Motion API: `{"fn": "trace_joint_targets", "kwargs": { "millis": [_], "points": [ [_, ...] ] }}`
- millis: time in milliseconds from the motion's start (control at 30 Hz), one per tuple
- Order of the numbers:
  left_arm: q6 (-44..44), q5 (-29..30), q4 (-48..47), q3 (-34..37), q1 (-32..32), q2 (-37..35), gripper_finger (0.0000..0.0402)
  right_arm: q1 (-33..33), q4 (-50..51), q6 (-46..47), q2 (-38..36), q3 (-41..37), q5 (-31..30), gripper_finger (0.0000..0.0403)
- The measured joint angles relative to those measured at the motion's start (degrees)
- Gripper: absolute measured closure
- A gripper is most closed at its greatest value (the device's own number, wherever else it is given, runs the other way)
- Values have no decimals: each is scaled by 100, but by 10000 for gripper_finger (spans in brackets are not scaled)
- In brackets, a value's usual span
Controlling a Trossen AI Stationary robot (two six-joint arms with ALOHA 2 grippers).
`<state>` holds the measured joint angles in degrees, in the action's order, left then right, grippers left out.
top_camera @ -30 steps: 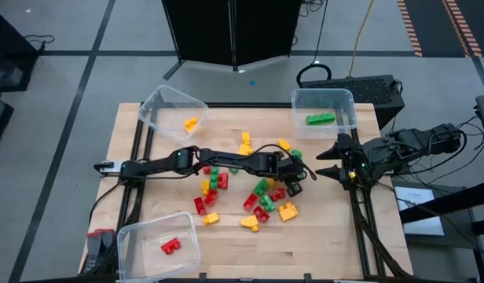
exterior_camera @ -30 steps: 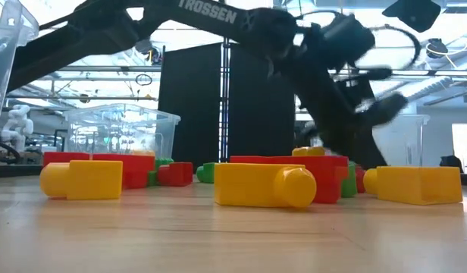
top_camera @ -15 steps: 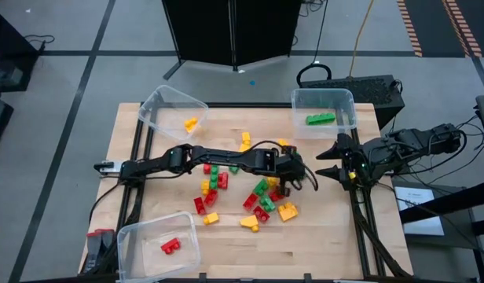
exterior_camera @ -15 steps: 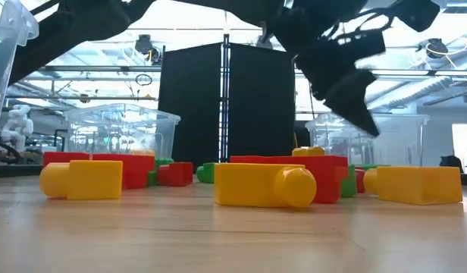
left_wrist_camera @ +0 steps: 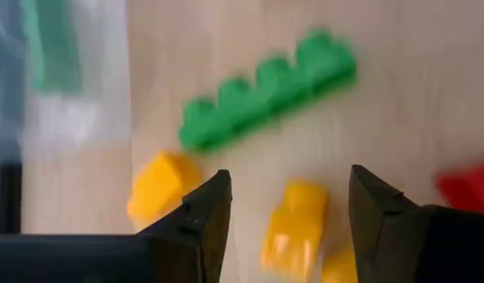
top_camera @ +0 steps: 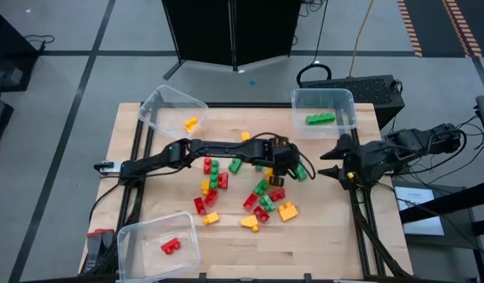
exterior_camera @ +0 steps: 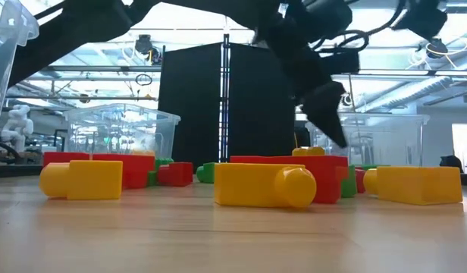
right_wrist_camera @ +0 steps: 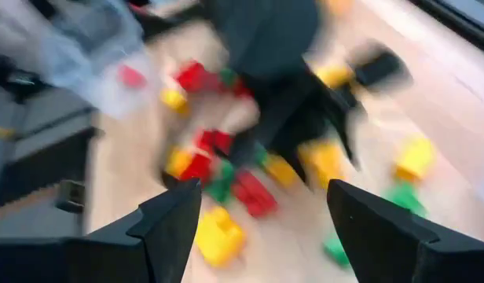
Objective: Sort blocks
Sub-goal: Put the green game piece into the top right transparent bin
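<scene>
I am steering the left gripper (top_camera: 287, 161), fingers apart and empty, over the blocks (top_camera: 262, 196). I am aiming squarely for one brick; the right gripper (top_camera: 334, 161) is starting to move, open, at the right edge.

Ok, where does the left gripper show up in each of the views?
High view: left gripper over the middle of the blocks.
Low view: hanging top right of centre.
Left wrist view: its own open fingers at the bottom.
Right wrist view: blurred dark shape at centre.
Shared landmark: the clear bin holding a green brick.
</scene>
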<state>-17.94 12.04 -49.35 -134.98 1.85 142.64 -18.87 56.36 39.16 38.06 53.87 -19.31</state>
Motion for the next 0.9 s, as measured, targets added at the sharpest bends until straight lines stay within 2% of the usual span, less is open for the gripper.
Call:
{"fn": "trace_joint_targets", "kwargs": {
  "millis": [133, 267, 367, 500, 900],
  "points": [
    [149, 68, -656, 0, 36, -176, 240, 7, 1988, 1365, 33, -43, -967, 134],
    [407, 93, -935, 0, 72, -327, 240, 15, 2775, 2548, 94, -363, -1185, 146],
    [528, 91, -1156, 0, 93, -473, 240, 18, 2503, 3180, 122, -818, -1233, 155],
    [749, 120, -1356, 0, 114, -764, 239, 85, 1273, 3147, 367, -1313, -1451, 171],
    [1168, 175, -1779, -1, 94, -1881, 239, 896, 63, 3084, 1700, -1784, -1122, 202]
  ]
}}
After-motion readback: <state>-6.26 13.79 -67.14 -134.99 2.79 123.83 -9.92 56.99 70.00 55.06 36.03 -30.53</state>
